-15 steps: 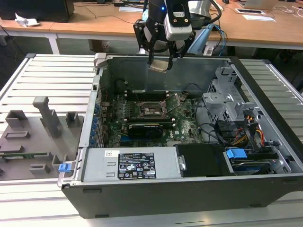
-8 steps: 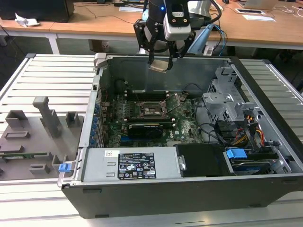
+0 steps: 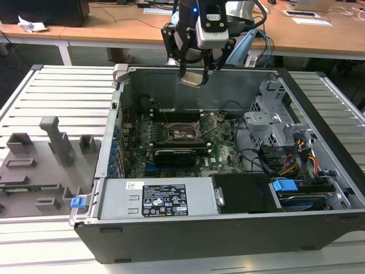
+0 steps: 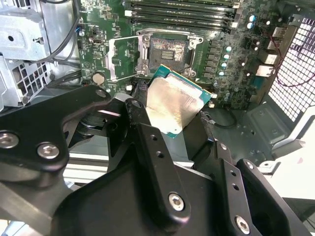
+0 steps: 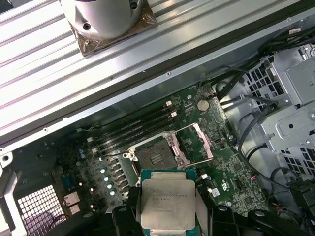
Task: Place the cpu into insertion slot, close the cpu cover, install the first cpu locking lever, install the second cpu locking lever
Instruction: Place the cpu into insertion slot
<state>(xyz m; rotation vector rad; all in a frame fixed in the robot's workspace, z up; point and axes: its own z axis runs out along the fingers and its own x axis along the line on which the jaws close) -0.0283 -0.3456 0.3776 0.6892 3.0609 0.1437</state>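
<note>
Hanging in the upper middle of the exterior view, over the far wall of an open computer case [image 3: 171,242], the robot's gripper [image 3: 193,73] clamped the cpu [image 3: 191,79] by its edges between black fingers [image 5: 122,219], the chip's silvery top showing in both wrist views. The insertion slot [image 3: 183,134] lay well below it, near the centre of the frame, bare and dark on the green circuit board [image 3: 228,154], with the cpu cover [image 4: 110,59] swung open beside the socket. The chip was well apart from the slot, and in the exterior view it looked tilted in the grip, one corner lower than the rest. That tilt seemed the chief hazard: a chip set down askew could ride on the socket's metal rim or bear unevenly on the contacts inside. A thin-edged hold might also let the chip slip or twist on the way down. The raised cover, standing just beside the socket, looked liable to snag a finger during a careless descent, and the memory slots [image 4: 182,12] close by left little room for drift.
</note>
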